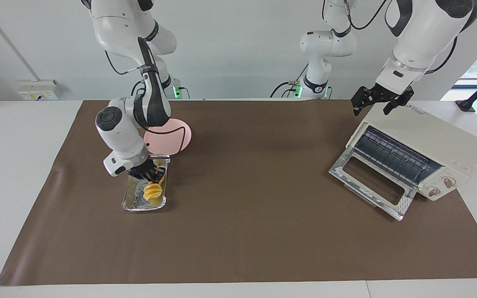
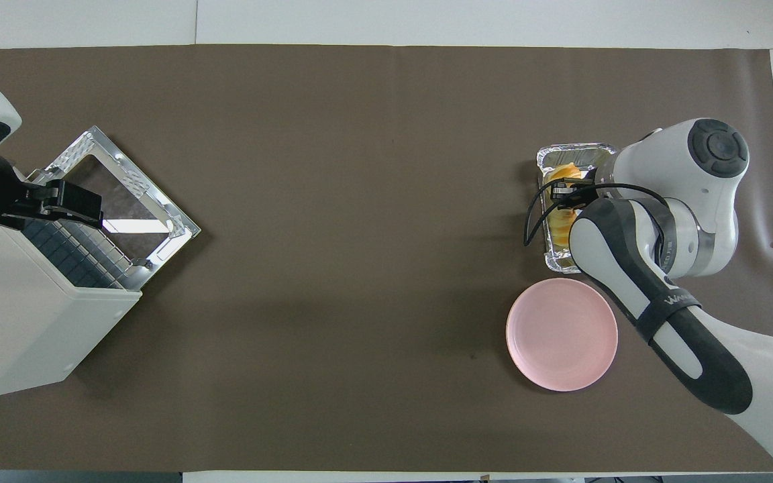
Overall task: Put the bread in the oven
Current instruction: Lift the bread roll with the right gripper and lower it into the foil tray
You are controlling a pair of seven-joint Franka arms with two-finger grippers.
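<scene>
The yellow-orange ridged bread (image 1: 154,191) is in a crinkled foil tray (image 1: 132,202) toward the right arm's end of the table. My right gripper (image 1: 146,175) reaches down into the tray and is shut on the bread. From overhead the bread (image 2: 563,229) shows on both sides of the right gripper (image 2: 571,192). The cream-white oven (image 1: 429,138) stands at the left arm's end, its glass door (image 1: 370,183) folded down flat and the wire rack showing. My left gripper (image 1: 381,101) hangs open over the oven's top edge; it waits there.
A round pink plate (image 1: 178,138) lies beside the foil tray, nearer to the robots. The brown mat (image 1: 246,215) covers the table between tray and oven. The oven's two knobs (image 1: 441,186) face away from the robots.
</scene>
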